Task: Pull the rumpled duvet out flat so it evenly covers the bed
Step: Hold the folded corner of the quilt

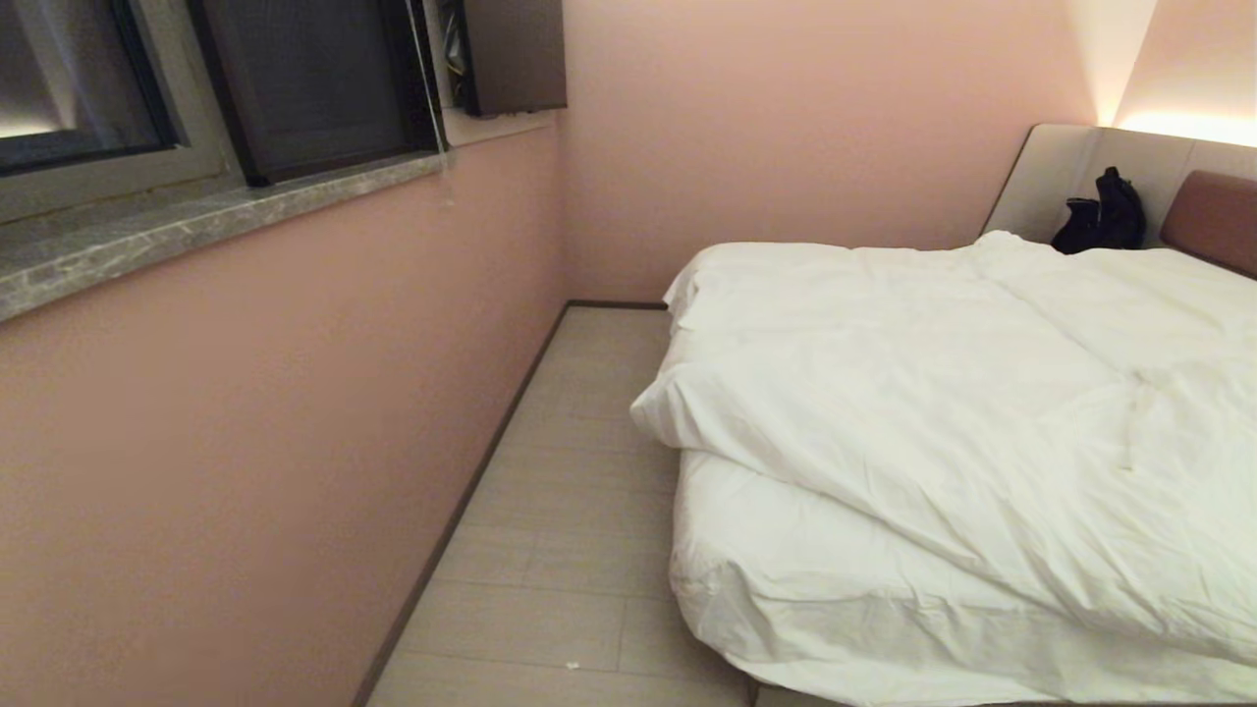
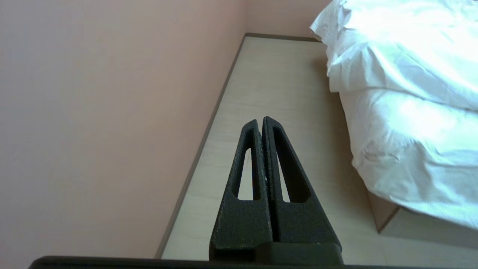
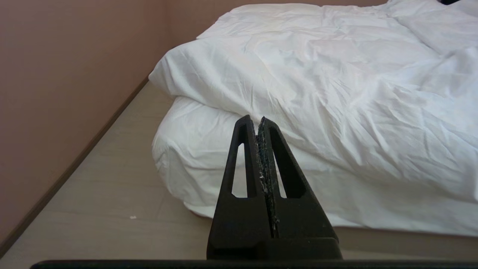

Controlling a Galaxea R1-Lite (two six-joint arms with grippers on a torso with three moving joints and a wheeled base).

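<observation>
The puffy white duvet (image 1: pixel 933 393) lies creased and askew on the bed (image 1: pixel 786 579), its folded corner overhanging the near left side while the sheeted mattress corner below stays bare. In the right wrist view the duvet (image 3: pixel 317 74) fills the far half above the mattress (image 3: pixel 194 149). My right gripper (image 3: pixel 254 119) is shut and empty, short of the mattress corner. My left gripper (image 2: pixel 260 120) is shut and empty over the floor, with the duvet edge (image 2: pixel 392 56) off to one side. Neither arm shows in the head view.
A pink wall (image 1: pixel 245 442) with a stone window sill (image 1: pixel 196 226) runs along the left, leaving a narrow strip of pale floor (image 1: pixel 570 511) beside the bed. A black bag (image 1: pixel 1102 216) sits against the padded headboard (image 1: pixel 1213 221) at the far right.
</observation>
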